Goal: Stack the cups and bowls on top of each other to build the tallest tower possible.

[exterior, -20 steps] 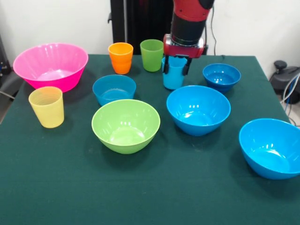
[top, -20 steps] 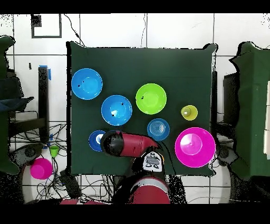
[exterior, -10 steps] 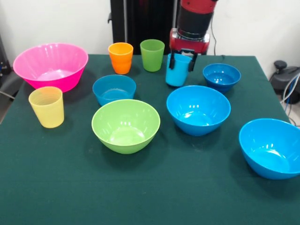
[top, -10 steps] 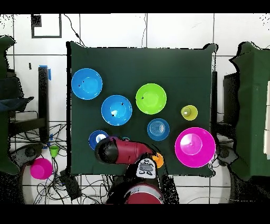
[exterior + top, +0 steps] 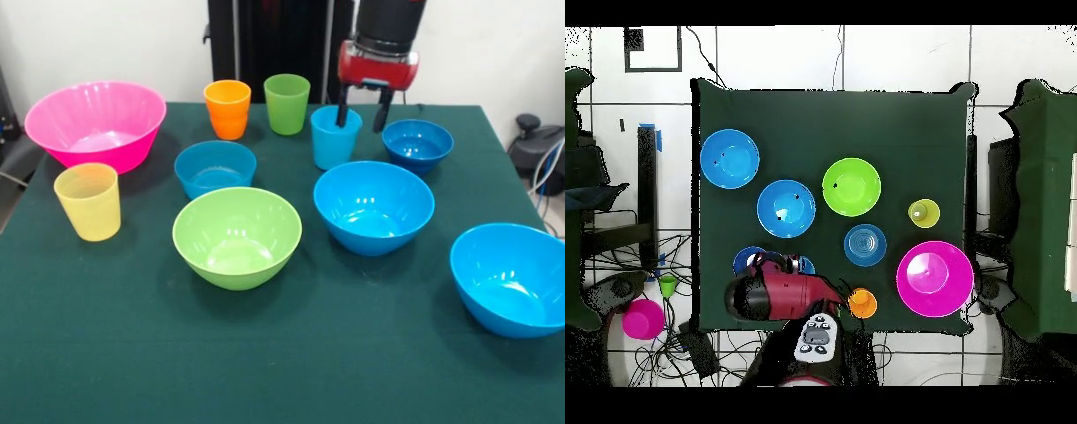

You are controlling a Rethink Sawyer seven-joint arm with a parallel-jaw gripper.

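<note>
My gripper (image 5: 363,124) is open at the back of the table, between the light blue cup (image 5: 335,139) and a small blue bowl (image 5: 417,144). Its left finger (image 5: 341,116) is at the cup's rim; the cup stands upright on the table. The orange cup (image 5: 227,109) and the green cup (image 5: 287,103) stand left of it in the front view. The yellow cup (image 5: 88,201) is near the pink ribbed bowl (image 5: 95,124). The lime bowl (image 5: 237,237), another small blue bowl (image 5: 214,168) and two large blue bowls (image 5: 373,207) (image 5: 515,278) lie apart. No tower stands.
The green table (image 5: 291,362) carries all pieces singly. In the overhead view my arm (image 5: 770,295) covers the table's near edge beside the orange cup (image 5: 862,303). Cables and a small pink object (image 5: 642,318) lie on the floor beside the base.
My gripper has stayed open, risen from the light blue cup and shifted right in the front view. The cup now stands on the table in about the same spot.
</note>
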